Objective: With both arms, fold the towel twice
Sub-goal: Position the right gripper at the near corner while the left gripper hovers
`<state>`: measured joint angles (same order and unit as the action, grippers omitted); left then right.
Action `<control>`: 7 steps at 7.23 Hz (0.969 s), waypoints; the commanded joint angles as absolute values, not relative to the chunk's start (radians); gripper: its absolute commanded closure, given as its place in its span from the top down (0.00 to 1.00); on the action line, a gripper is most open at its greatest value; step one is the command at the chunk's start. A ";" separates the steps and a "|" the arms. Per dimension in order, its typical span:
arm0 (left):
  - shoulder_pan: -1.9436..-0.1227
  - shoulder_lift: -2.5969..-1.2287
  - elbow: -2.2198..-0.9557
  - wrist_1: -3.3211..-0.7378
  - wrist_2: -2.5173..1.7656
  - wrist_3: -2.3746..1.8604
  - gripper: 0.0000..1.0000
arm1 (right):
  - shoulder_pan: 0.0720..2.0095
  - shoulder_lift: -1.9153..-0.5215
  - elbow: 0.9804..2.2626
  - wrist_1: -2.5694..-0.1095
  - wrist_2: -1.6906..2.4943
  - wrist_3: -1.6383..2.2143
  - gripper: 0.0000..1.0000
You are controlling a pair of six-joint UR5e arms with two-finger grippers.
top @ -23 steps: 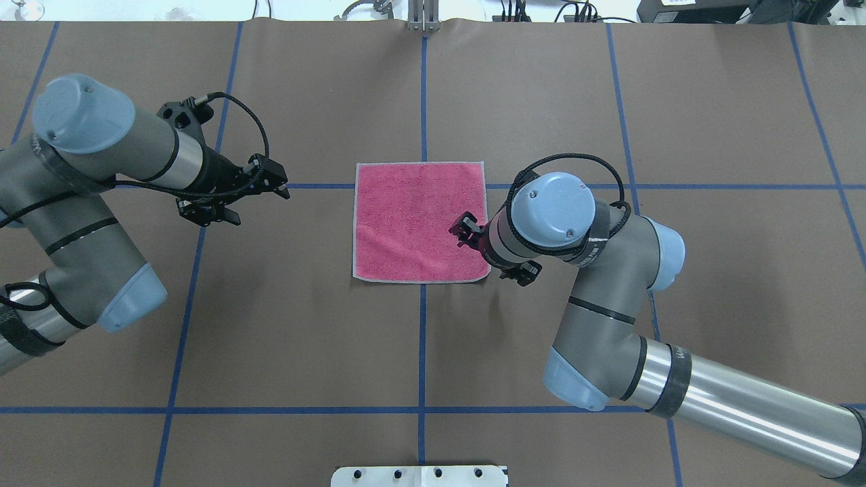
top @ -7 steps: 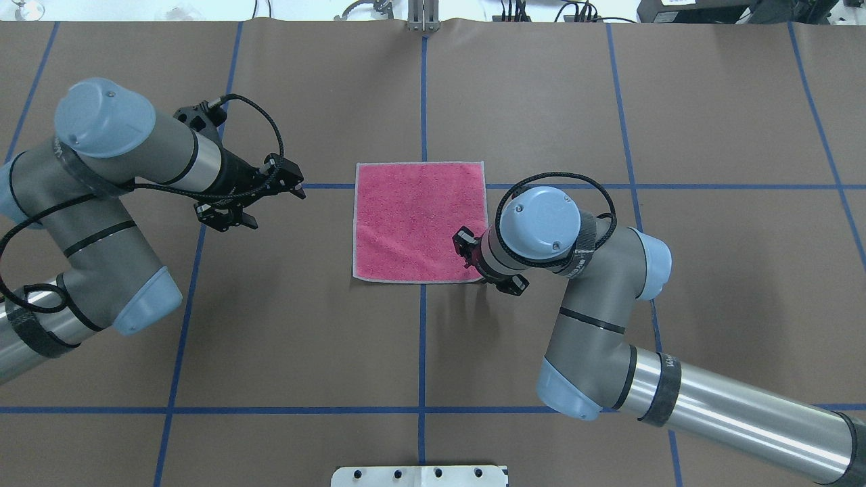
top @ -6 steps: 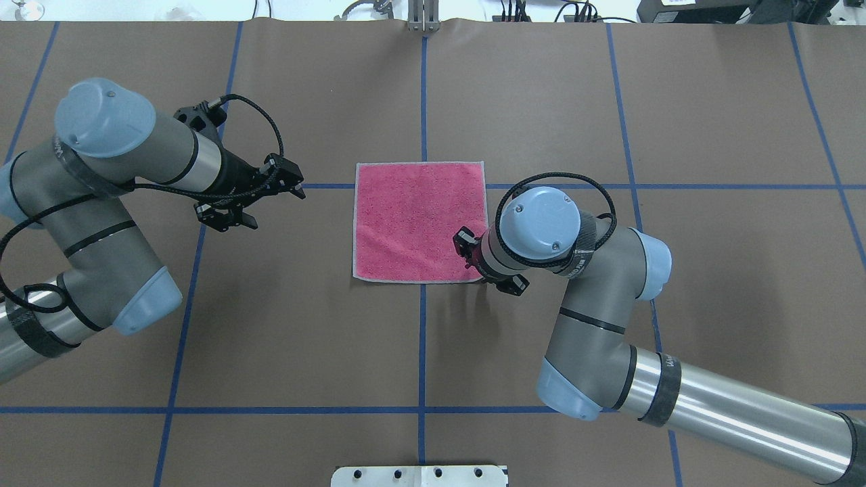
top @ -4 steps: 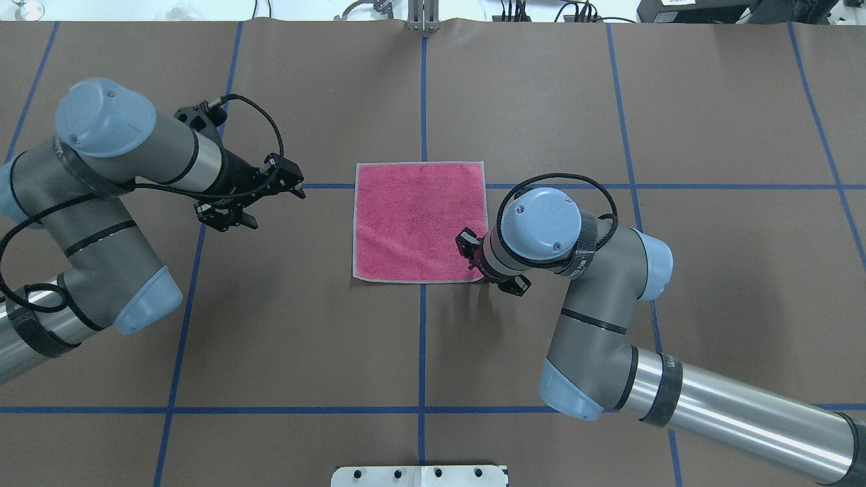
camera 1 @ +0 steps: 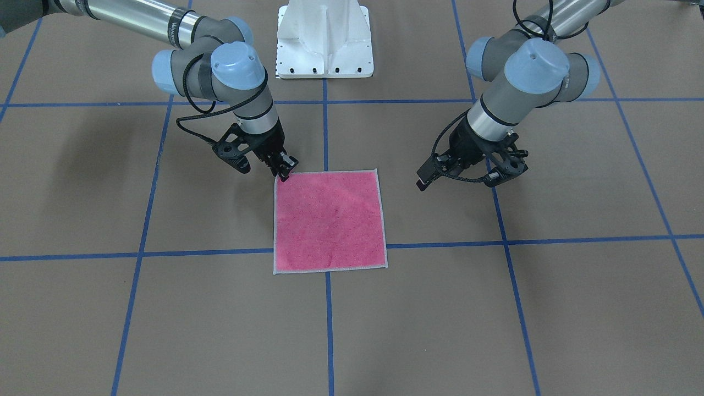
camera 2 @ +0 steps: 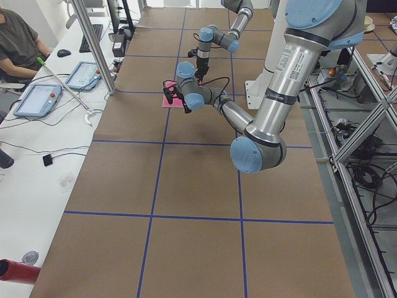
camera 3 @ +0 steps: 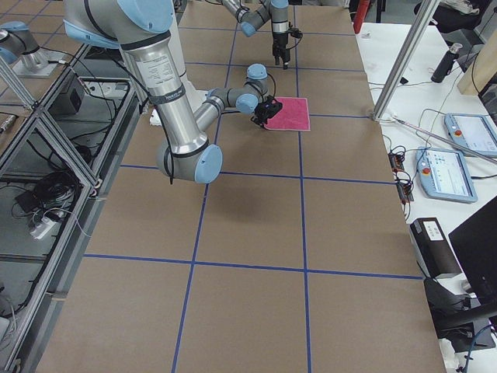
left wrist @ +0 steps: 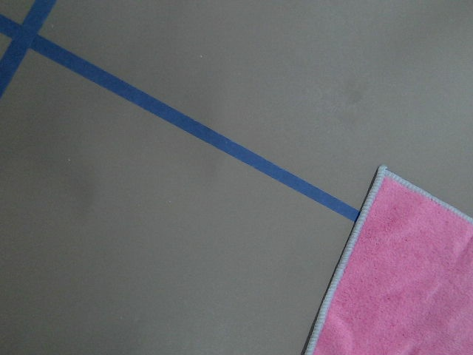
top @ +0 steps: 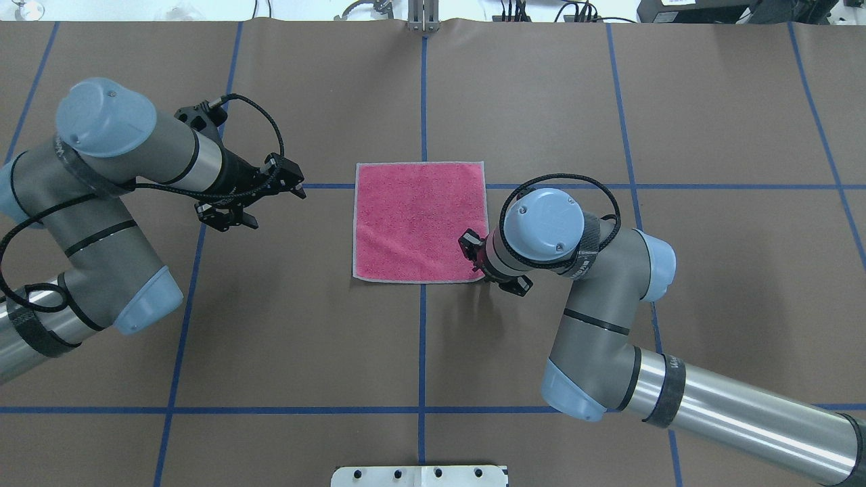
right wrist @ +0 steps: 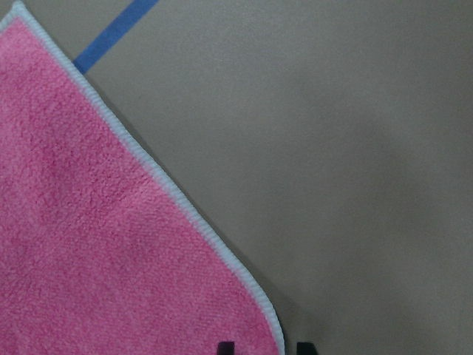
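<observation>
Pink towel [camera 1: 329,220] flat on the brown table [camera 1: 165,308], right gripper [camera 1: 283,170] at its corner.
The fingertips [right wrist: 225,347] stand slightly apart, straddling the corner nearest the robot, and from overhead the wrist hides that corner. The left gripper [camera 1: 451,175] hangs spread wide, well apart from the opposite edge. Blue tape lines [camera 1: 192,253] run under the towel, and the white base [camera 1: 324,44] stands behind it.

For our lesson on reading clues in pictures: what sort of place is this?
Most likely a robotics lab. A jointed left arm and right arm reach over a table gridded with blue tape, and control tablets lie on a side bench.
</observation>
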<state>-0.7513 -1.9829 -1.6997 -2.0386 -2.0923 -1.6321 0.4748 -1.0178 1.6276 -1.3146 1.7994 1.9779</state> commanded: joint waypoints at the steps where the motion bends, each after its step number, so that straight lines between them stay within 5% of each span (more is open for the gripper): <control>1: -0.750 -1.982 -1.698 -2.039 -2.092 -1.632 1.00 | 0.479 -1.022 1.641 -1.315 1.799 1.977 0.33; 4: -0.750 -1.983 -1.698 -2.040 -2.092 -1.632 1.00 | 0.477 -1.025 1.643 -1.315 1.799 1.977 0.31; 7: -0.742 -1.983 -1.695 -2.039 -2.091 -1.634 1.00 | 0.476 -1.037 1.658 -1.315 1.786 1.976 0.00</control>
